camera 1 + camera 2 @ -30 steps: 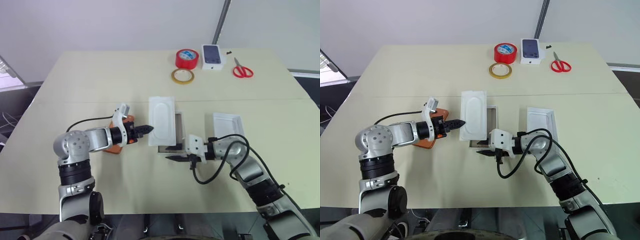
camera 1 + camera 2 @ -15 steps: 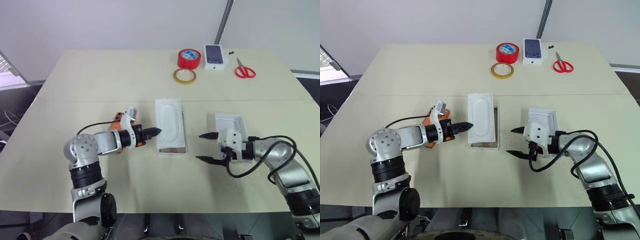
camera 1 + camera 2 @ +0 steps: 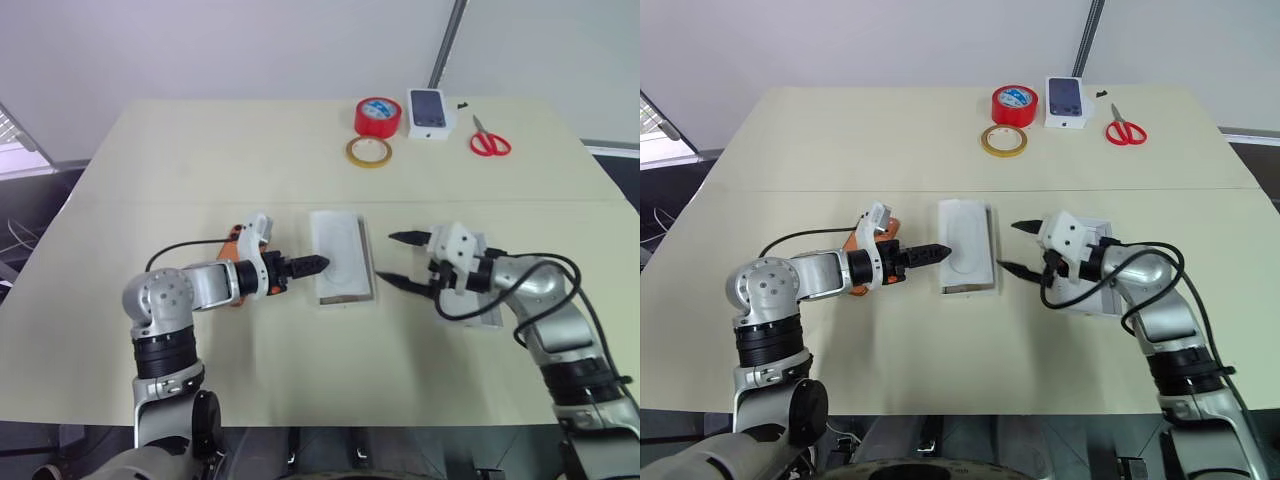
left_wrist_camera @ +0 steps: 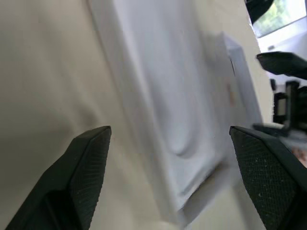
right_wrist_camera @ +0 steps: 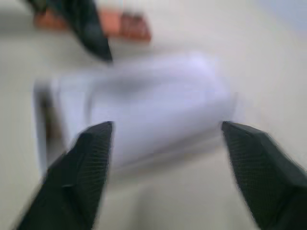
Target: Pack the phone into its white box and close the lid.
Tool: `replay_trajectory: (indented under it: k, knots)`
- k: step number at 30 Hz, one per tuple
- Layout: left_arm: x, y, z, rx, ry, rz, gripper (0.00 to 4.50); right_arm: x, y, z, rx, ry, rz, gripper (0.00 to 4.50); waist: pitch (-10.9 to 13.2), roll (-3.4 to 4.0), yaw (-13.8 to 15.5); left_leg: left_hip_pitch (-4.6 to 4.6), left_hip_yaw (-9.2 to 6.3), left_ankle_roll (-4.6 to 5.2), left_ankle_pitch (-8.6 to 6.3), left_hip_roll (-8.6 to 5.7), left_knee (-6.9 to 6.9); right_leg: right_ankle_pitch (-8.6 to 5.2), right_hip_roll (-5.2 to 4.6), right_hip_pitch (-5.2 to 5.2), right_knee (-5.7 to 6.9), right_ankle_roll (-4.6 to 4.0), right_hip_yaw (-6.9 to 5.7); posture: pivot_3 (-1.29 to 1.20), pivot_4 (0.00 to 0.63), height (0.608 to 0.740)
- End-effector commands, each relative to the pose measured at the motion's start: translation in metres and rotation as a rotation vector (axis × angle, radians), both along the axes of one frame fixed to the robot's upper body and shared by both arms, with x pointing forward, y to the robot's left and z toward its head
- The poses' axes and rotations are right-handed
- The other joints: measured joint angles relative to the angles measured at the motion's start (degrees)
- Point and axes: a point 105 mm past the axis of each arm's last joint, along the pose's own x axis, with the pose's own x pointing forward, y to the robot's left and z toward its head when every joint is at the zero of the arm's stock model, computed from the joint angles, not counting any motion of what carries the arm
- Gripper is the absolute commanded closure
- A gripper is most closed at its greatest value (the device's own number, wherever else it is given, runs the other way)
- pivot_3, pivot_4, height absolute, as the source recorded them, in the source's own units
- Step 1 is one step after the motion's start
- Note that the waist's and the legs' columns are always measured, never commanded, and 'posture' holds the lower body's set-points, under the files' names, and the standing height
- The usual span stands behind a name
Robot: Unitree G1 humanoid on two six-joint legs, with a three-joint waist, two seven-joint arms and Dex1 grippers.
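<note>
**Tray back on box; both grippers free; phone unpacked**

Item: tray (image 3: 340,256), white, oval recess. Now lies flat at worktop (image 3: 200,150) centre, covering the white box (image 3: 371,270), of which a thin rim shows. A second ago it stood tilted off the box with the dark interior visible.

Item: left gripper (image 3: 312,266), at the tray's 9 o'clock. Jaws were pinched on the tray edge; now spread wide, holding nothing.

Item: right gripper (image 3: 399,260). It was low at the box's 5 o'clock; now at the tray's 3 o'clock, jaws apart and empty, pointing at the tray.

Item: phone (image 3: 853,245), orange, flat on the worktop at 9 o'clock, mostly hidden behind the left wrist.

Item: lid (image 3: 482,305), at 3 to 4 o'clock, partly under the right forearm; probably inner face up, though hard to confirm.

Reading: the tray is the box's insert, so it likely stays in place when the phone goes in.

Room: open worktop at 6 o'clock and 10 o'clock. Tape rolls (image 3: 376,116), small box (image 3: 427,112) and scissors (image 3: 490,140) sit well apart at 12 to 1 o'clock. All task items lie well inside the edges.
</note>
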Motion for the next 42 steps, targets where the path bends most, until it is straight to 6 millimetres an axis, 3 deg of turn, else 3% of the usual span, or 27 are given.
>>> replay_trajectory:
  k: [1, 4, 5, 8, 12, 16, 18, 21, 24, 31, 38, 40, 42]
  knots:
    - [0.004, -0.001, 0.029, -0.091, -0.111, 0.013, 0.33, 0.005, 0.007, 0.006, -0.006, -0.054, -0.006, 2.89, 0.00, 0.00, 0.31, -0.01, 0.00, 0.00, 0.00, 0.00, 0.00, 0.00, 0.00, 0.00, -0.01, 0.00, 0.00, 0.00, 0.150, 0.740]
    - [0.003, -0.001, 0.028, -0.063, -0.127, 0.003, 0.33, 0.010, 0.011, 0.005, -0.004, -0.070, -0.007, 4.41, 0.00, -0.01, 0.36, -0.06, 0.00, 0.02, -0.01, -0.01, 0.01, 0.00, -0.02, -0.01, -0.04, 0.00, -0.01, 0.00, 0.150, 0.740]
    - [0.003, 0.000, 0.027, -0.047, -0.135, 0.006, 0.33, 0.010, 0.014, 0.006, 0.011, -0.070, -0.004, 4.47, 0.00, -0.01, 0.31, -0.08, 0.01, 0.02, -0.01, -0.01, 0.01, 0.00, -0.01, -0.04, -0.03, 0.00, 0.00, 0.00, 0.150, 0.740]
    - [0.008, 0.016, 0.031, 0.000, -0.243, 0.074, 0.33, 0.013, 0.029, 0.001, -0.012, -0.082, 0.016, 4.47, 0.00, -0.01, -0.20, -0.19, 0.03, -0.03, 0.03, -0.01, 0.01, 0.00, 0.00, -0.25, 0.09, 0.00, 0.02, 0.00, 0.150, 0.740]
    - [0.010, 0.056, 0.021, 0.237, -0.442, 0.107, 0.33, 0.029, 0.045, -0.024, -0.154, -0.112, -0.040, 4.47, -0.01, 0.01, -1.58, -0.16, 0.05, -0.18, 0.12, 0.02, -0.10, 0.00, 0.05, -0.36, 0.21, -0.03, 0.06, 0.00, 0.150, 0.740]
    - [0.013, 0.091, 0.011, 0.385, -0.493, 0.140, 0.33, 0.023, 0.071, -0.033, -0.177, -0.119, 0.036, 4.47, 0.01, 0.01, -1.14, -0.23, 0.04, -0.19, 0.14, 0.04, -0.11, 0.00, 0.05, -0.47, 0.21, -0.07, 0.05, 0.00, 0.150, 0.740]
    - [0.014, 0.100, 0.011, 0.369, -0.482, 0.153, 0.33, 0.015, 0.079, -0.035, -0.179, -0.102, 0.095, 4.47, 0.01, 0.00, -0.76, -0.28, 0.04, -0.12, 0.10, 0.03, -0.09, 0.01, 0.01, -0.47, 0.19, -0.06, 0.05, 0.00, 0.150, 0.740]
    - [0.016, 0.117, 0.015, 0.399, -0.503, 0.191, 0.33, -0.024, 0.080, -0.051, -0.272, -0.027, 0.323, 4.47, 0.01, -0.03, -0.48, -0.32, 0.03, 0.03, 0.01, 0.00, -0.02, 0.01, -0.06, -0.43, 0.13, -0.05, 0.02, 0.00, 0.150, 0.740]
    - [0.017, 0.126, 0.015, 0.402, -0.503, 0.215, 0.33, -0.032, 0.080, -0.039, -0.234, 0.027, 0.360, 4.47, 0.02, -0.05, -0.89, -0.33, 0.03, 0.11, -0.04, 0.00, -0.01, 0.01, -0.06, -0.43, 0.09, -0.05, 0.02, 0.00, 0.150, 0.740]
    - [0.016, 0.128, 0.012, 0.416, -0.501, 0.237, 0.33, -0.013, 0.076, -0.029, -0.276, -0.025, 0.304, 4.47, 0.02, -0.05, -1.18, -0.27, 0.03, 0.32, -0.16, 0.03, -0.03, 0.01, -0.03, -0.48, 0.23, -0.05, 0.02, 0.00, 0.150, 0.740]
    - [0.015, 0.155, 0.002, 0.331, -0.287, 0.266, 0.33, 0.021, 0.094, 0.015, -0.048, -0.105, 0.146, 4.47, 0.03, -0.07, -1.27, -0.30, 0.04, 0.22, -0.10, 0.03, -0.03, 0.01, -0.03, -0.53, 0.26, -0.05, 0.02, 0.00, 0.150, 0.740]
    - [0.015, 0.166, 0.001, 0.361, -0.270, 0.254, 0.33, 0.022, 0.103, 0.009, -0.058, -0.104, 0.160, 4.47, 0.03, -0.07, -1.33, -0.30, 0.03, 0.19, -0.09, 0.03, -0.03, 0.01, -0.01, -0.55, 0.30, -0.05, 0.01, 0.00, 0.150, 0.740]
    - [0.018, 0.178, 0.001, 0.424, -0.285, 0.251, 0.33, 0.023, 0.103, -0.016, -0.191, -0.120, 0.173, 4.47, 0.03, -0.08, -1.25, -0.29, 0.02, 0.03, 0.01, 0.03, -0.04, 0.01, -0.01, -0.56, 0.31, -0.05, 0.00, 0.00, 0.150, 0.740]
